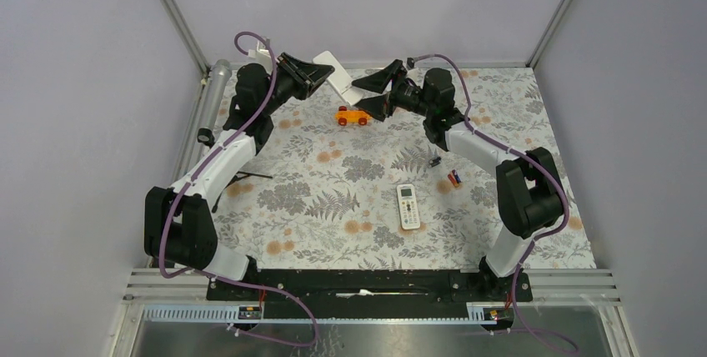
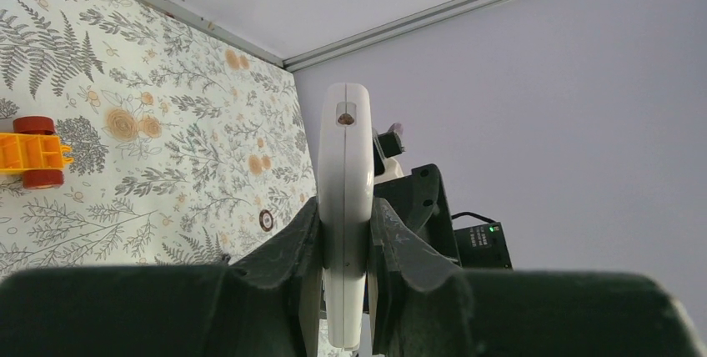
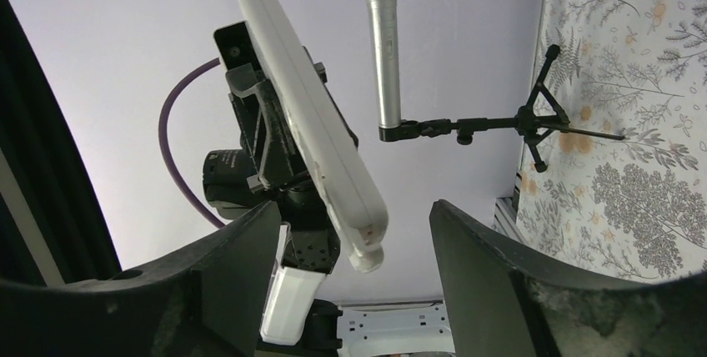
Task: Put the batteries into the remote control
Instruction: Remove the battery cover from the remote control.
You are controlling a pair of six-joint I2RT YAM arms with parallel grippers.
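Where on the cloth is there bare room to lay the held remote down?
Bare: the middle, between the toy car and the white remote, and the near strip left of that remote. Crowded: around the batteries and the black piece.

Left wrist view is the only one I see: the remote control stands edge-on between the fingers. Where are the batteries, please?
Observer: The batteries lie on the table, on its right side, not yet picked up.
Operator: Is the right gripper holding something?
Observer: No. The right gripper is open and empty, close to the free end of the remote control.
Operator: Is anything else near the batteries?
Observer: A white remote with a green screen lies on the table beside them.
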